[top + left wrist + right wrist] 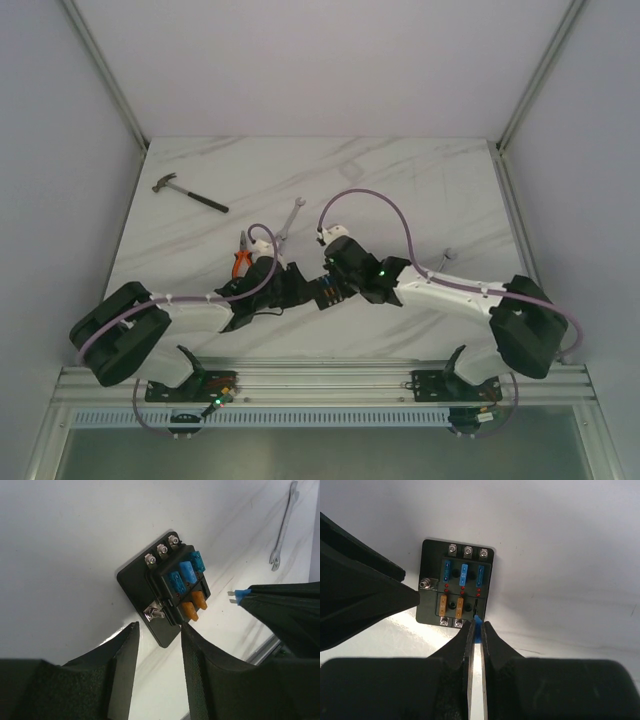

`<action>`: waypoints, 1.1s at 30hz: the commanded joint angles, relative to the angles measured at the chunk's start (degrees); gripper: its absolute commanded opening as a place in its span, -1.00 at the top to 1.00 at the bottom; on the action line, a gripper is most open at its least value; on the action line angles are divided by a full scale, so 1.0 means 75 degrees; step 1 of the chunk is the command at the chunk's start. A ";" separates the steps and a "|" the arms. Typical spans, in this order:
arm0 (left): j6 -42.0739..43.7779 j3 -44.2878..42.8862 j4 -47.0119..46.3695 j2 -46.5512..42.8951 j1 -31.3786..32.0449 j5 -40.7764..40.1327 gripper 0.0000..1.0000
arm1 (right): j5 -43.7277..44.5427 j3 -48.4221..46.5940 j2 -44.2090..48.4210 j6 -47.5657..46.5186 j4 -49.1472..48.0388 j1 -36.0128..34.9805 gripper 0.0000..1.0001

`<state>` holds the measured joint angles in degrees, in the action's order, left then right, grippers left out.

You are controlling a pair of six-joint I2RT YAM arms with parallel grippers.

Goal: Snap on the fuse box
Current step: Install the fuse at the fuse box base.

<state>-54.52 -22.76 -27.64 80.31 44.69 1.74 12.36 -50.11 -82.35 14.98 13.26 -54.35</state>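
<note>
Your right claw is pinching a fuse, left claw spread beside the fuse box, so be lining its prongs squarely over the empty slot.

Fuse box near front-ctr of table; pliers to its left, wrench behind, hammer far back-left.

The black fuse box holds 3 blue fuses and 2 amber fuses; the table is veined white.
</note>
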 commanded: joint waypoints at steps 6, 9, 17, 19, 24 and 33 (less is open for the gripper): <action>-0.0253 -0.0270 -0.0276 0.0502 -0.0075 0.0224 0.10 | 0.0308 -0.0264 -0.0691 0.0202 -0.0423 -0.0100 1.00; -0.0269 -0.0290 -0.0264 0.0577 -0.0087 0.0243 0.13 | 0.0342 -0.0322 -0.0738 0.0248 -0.0422 -0.0101 1.00; -0.0298 -0.0335 -0.0264 0.0728 -0.0099 0.0295 0.20 | 0.0385 -0.0452 -0.1132 0.0332 -0.0409 -0.0104 1.00; -0.0301 -0.0329 -0.0261 0.0731 -0.0099 0.0296 0.21 | 0.0436 -0.0494 -0.1181 0.0354 -0.0357 -0.0107 1.00; -0.0290 -0.0352 -0.0259 0.0759 -0.0098 0.0313 0.24 | 0.0627 -0.0622 -0.1285 0.0472 -0.0119 -0.0128 1.00; -0.0377 -0.0375 -0.0369 0.0887 -0.0097 0.0395 0.28 | 0.0965 -0.0930 -0.1763 0.0561 0.0412 -0.0378 1.00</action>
<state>-56.73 -24.47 -29.12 86.00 44.18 3.81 17.15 -54.92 -93.14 17.76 13.37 -55.92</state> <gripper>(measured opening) 0.362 0.125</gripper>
